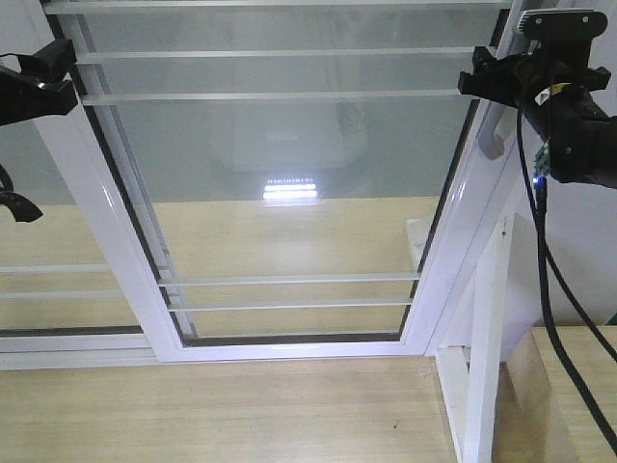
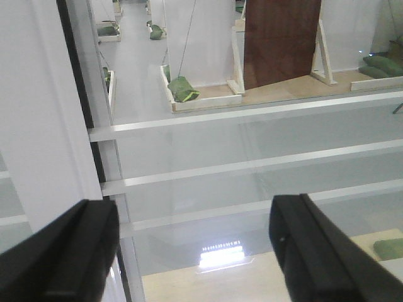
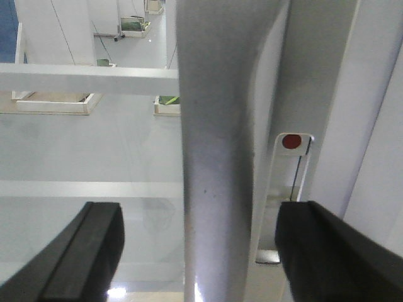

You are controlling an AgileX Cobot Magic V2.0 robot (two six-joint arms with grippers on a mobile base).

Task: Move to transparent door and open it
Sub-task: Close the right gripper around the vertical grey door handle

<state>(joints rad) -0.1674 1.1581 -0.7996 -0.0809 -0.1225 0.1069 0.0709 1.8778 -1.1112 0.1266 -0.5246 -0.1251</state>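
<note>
Right gripper (image 3: 201, 248), jaws apart, faces the grey handle (image 3: 214, 126) on the transparent door (image 1: 289, 174).

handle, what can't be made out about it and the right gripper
Top of the handle: front view, behind the right gripper.
Its ends: right wrist view, cut off by top and bottom edges.
Lower lock plate: right wrist view, behind a finger.
Finger-to-handle contact: no view settles it.
</note>
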